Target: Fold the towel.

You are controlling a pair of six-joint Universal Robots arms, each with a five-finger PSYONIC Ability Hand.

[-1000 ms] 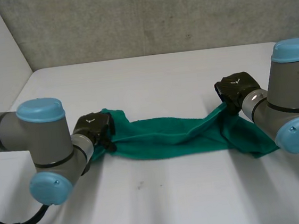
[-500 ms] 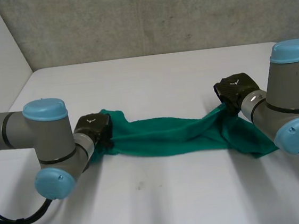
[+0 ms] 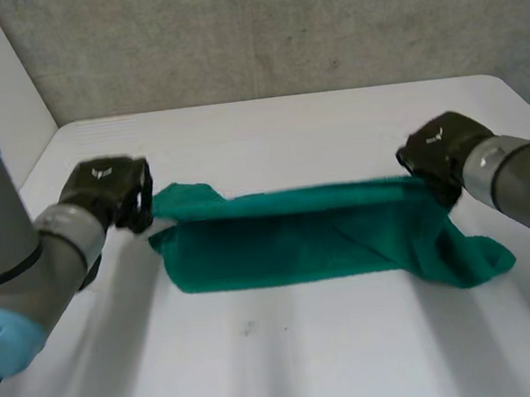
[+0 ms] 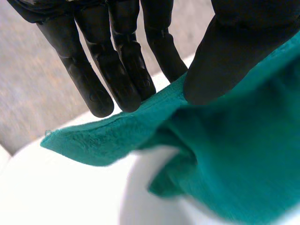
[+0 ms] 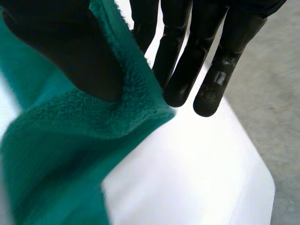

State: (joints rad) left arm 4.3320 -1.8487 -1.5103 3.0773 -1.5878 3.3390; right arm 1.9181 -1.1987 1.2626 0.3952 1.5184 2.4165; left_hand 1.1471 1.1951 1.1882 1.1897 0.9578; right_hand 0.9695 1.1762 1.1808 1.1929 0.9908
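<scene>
While the towel point(image 3: 307, 237) is stretching sideways over the desk point(image 3: 292, 366), the left hand point(image 3: 105, 189) and right hand point(image 3: 440, 149) are pinching its opposite ends.

Soft, even light falls from above. In the head view the white table point(image 3: 292, 366) is bright across the lower half of the frame, and the towel point(image 3: 298, 242) casts a faint, diffuse shadow along its lower edge. In the 2 wrist views the table glares white.

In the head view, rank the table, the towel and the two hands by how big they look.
1. table
2. towel
3. left hand and right hand: they look alike, so unranked.
</scene>
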